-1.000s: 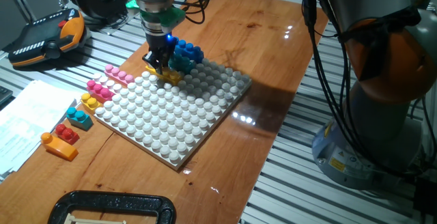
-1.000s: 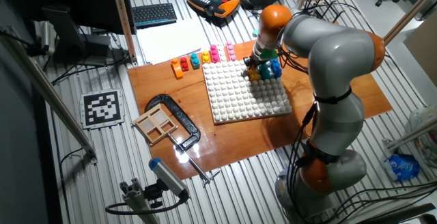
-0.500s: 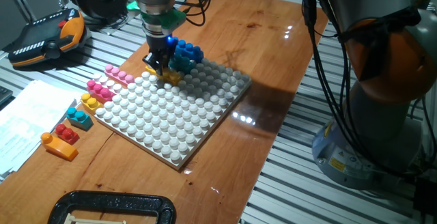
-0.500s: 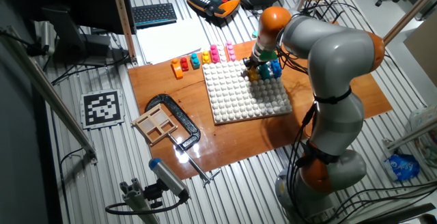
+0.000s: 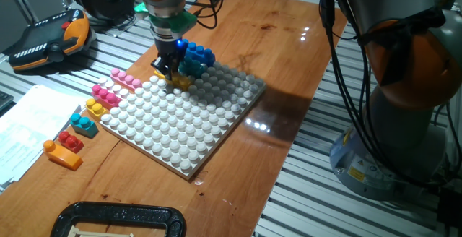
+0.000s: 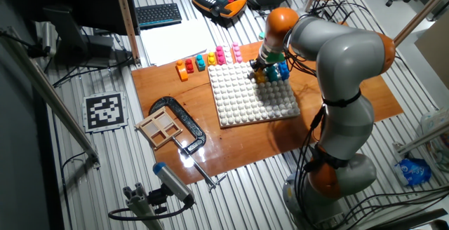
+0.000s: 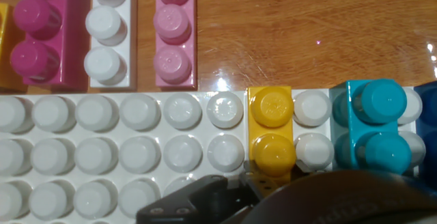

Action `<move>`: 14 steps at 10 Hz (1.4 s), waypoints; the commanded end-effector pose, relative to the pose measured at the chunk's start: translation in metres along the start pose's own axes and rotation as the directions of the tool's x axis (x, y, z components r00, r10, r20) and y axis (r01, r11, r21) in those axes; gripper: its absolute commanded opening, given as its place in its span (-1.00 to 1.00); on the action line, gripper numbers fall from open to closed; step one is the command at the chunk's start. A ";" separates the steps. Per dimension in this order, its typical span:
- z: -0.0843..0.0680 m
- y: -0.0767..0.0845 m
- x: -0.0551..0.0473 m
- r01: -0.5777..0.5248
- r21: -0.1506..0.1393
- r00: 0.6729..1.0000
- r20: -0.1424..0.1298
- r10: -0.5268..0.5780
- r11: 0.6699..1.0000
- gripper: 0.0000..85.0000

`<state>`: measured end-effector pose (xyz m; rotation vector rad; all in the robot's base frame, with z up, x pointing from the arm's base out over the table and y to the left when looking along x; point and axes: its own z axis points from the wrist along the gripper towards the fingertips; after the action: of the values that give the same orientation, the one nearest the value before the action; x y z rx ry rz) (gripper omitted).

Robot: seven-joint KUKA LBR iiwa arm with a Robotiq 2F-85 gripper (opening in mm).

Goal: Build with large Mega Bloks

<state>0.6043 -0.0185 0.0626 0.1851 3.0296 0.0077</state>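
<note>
My gripper stands upright at the far edge of the white baseplate, its fingers closed around a yellow Mega Blok that sits on the plate's studs. A teal brick and a blue brick stand right beside it on the plate. In the hand view the yellow brick runs under my gripper, with the teal brick to its right. In the other fixed view my gripper covers most of the yellow brick.
Loose bricks lie on the wood left of the plate: two pink ones, a small yellow one, a red and teal pair, an orange one. A black clamp lies at the front. Papers lie left.
</note>
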 end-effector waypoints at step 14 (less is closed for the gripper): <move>-0.037 0.005 -0.012 -0.022 0.015 0.999 -0.037 0.023 1.000 -0.20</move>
<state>0.6133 -0.0138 0.1014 0.2199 3.0681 -0.0038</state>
